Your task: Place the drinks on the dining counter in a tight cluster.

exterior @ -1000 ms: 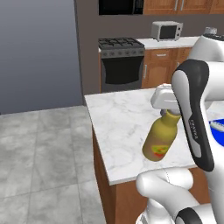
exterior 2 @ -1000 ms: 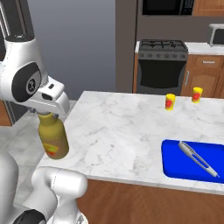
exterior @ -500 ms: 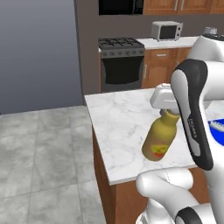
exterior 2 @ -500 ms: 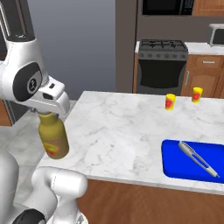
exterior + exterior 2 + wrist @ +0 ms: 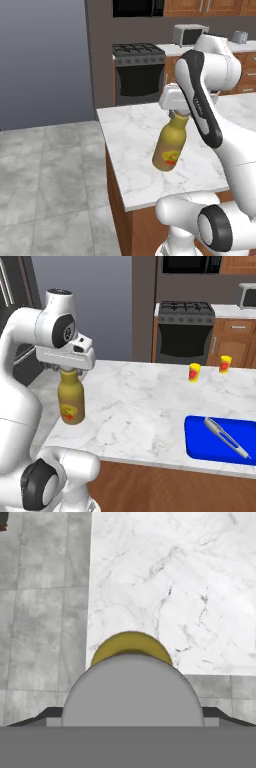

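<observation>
Mustard-yellow rounded bottle [image 5: 171,146], grey cap apparently pinched by end effector [image 5: 69,370], above veined marble dining counter [image 5: 150,406]

mustard-yellow bottle [image 5: 170,145]: upright, red-yellow label, hanging above dining counter [image 5: 135,145] corner; counter: white marble, grey veins

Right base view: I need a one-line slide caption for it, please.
The gripper holds the mustard-yellow bottle by its cap above the dining counter.
</observation>
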